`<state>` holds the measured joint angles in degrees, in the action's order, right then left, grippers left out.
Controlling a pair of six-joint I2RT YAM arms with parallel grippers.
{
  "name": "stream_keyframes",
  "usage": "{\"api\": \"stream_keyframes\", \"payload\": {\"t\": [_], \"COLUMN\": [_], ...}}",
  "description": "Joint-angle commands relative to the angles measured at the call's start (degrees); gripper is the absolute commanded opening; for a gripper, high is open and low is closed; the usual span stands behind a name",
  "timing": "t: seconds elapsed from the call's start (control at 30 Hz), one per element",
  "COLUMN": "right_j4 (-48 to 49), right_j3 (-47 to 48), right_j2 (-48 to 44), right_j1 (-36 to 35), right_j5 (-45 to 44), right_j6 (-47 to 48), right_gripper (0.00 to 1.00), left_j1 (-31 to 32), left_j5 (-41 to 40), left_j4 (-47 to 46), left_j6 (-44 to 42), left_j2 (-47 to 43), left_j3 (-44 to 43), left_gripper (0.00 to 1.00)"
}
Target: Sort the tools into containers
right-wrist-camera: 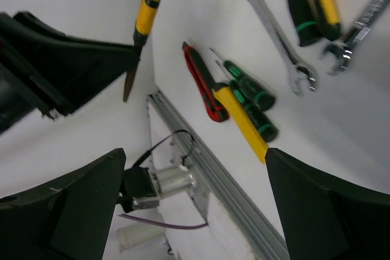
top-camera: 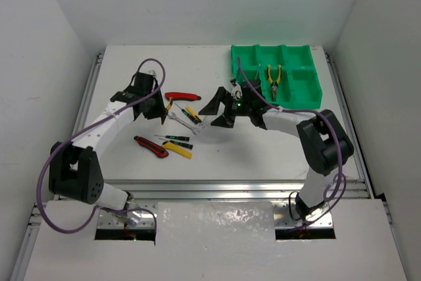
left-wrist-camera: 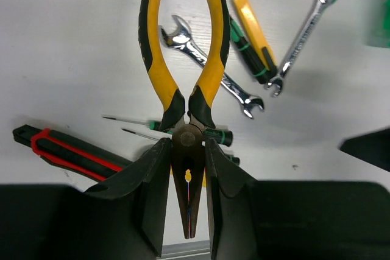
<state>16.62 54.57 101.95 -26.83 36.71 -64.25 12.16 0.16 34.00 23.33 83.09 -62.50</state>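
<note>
At about 9 o'clock from the worktop's (top-camera: 263, 149) middle, the left gripper (left-wrist-camera: 186, 145) is clamped tight on the joint of the yellow-handled pliers (left-wrist-camera: 210, 59). Their handles point away over the other tools (left-wrist-camera: 304, 35). Rigid, fairly heavy and handle-weighted, the pliers could swivel on that smooth metal. The right gripper (right-wrist-camera: 194, 150) stands wide apart and empty. The green tray (top-camera: 309, 102) lies at 1 o'clock, with one pair of pliers (top-camera: 273, 78) already inside.

The pliers (left-wrist-camera: 186, 132) are yellow-black — the tray (top-camera: 309, 68) bright green.
</note>
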Motion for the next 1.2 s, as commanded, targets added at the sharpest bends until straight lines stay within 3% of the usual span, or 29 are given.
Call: {"api": "stream_keyframes", "payload": {"t": [0.0, 0.17, 0.4, 0.5, 0.7, 0.73, 0.83, 0.87, 0.9, 0.93, 1.1, 1.17], "right_j4": [8.1, 7.9, 0.5, 0.3, 2.4, 2.7, 2.3, 2.4, 2.8, 3.8, 1.0, -1.6], "right_j3": [6.5, 14.3, 24.7, 26.3, 25.0, 24.9, 23.6, 22.4, 21.6, 20.9, 16.5, 15.3], "right_j2": [2.9, 9.3, 15.4, 17.1, 16.7, 16.7, 14.9, 13.1, 12.3, 11.4, 5.4, 3.5], "right_j1": [-3.0, -6.9, -11.6, -12.1, -12.5, -12.5, -12.6, -12.5, -12.1, -11.8, -6.8, -3.9], "right_j5": [-2.6, -5.2, -8.8, -9.7, -10.5, -10.3, -10.5, -11.0, -11.0, -10.8, -9.2, -8.6], "right_j6": [-10.7, -17.4, -17.7, -18.5, -18.7, -18.7, -16.3, -13.8, -12.5, -11.2, -1.6, 4.3], "right_gripper": [0.96, 0.94, 0.90, 0.80, 0.33, 0.00, 0.00, 0.00, 0.00, 0.00, 0.00, 0.00], "left_j1": [1.5, 3.3, 4.4, 5.9, 7.2, 7.2, 7.3, 7.3, 7.3, 7.3, 7.3, 7.3], "left_j5": [3.7, 6.2, 10.9, 12.1, 12.3, 12.2, 10.9, 10.0, 8.1, 7.2, 1.7, 0.5], "left_j4": [-5.4, -5.9, -8.4, -9.5, -10.4, -10.6, -10.4, -10.2, -8.9, -8.3, -2.5, -0.4], "left_j6": [1.9, 2.5, 2.9, 3.2, 3.3, 3.2, 3.1, 3.1, 3.0, 2.6, 0.9, -0.5], "left_j2": [-6.1, -10.6, -13.4, -14.0, -15.7, -15.7, -15.8, -16.0, -16.2, -16.7, -18.8, -19.7], "left_j3": [1.2, 2.7, 5.7, 6.0, 6.9, 7.0, 7.0, 6.9, 6.5, 5.8, 2.7, 1.5], "left_gripper": [0.00, 0.00, 0.00, 0.00, 0.00, 0.00, 0.00, 0.04, 0.19, 0.57, 0.95, 0.97]}}
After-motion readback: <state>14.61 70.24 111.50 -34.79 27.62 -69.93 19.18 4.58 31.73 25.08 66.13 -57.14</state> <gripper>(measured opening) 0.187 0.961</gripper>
